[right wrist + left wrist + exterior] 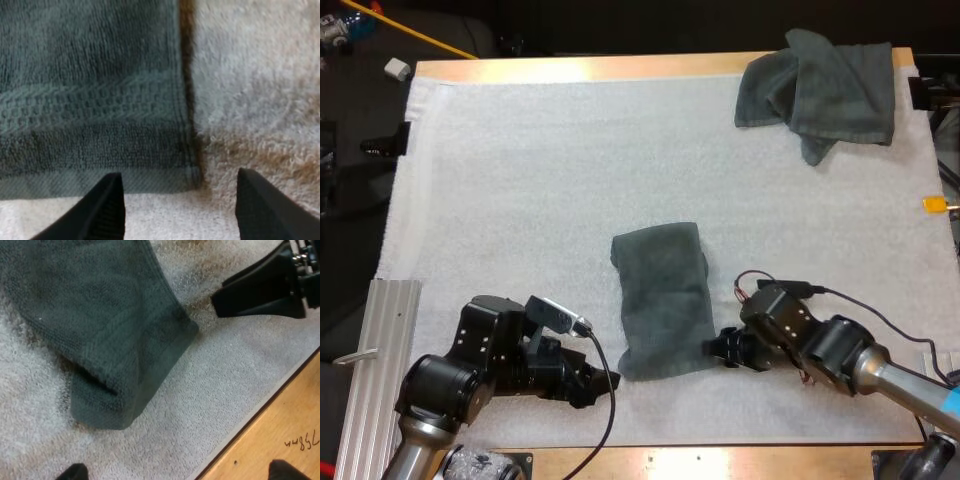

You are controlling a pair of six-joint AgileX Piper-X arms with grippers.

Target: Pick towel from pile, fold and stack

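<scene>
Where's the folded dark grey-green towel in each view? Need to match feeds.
High view: folded dark grey-green towel lies on the white mat between left gripper and right gripper.
Left wrist view: its corner, beside the right gripper.
Right wrist view: its hemmed corner, ahead of the open fingers.
Shared landmark: right gripper at the towel's corner.

- Left arm (450, 385): black rounded joint housings dotted with small screws, joined to a grey metal tube.
- Right arm (840, 350): matching black housings, grey tube, blue band farther back.
- Right gripper (725, 348): matte black, wedge-shaped fingers (102, 210).
</scene>
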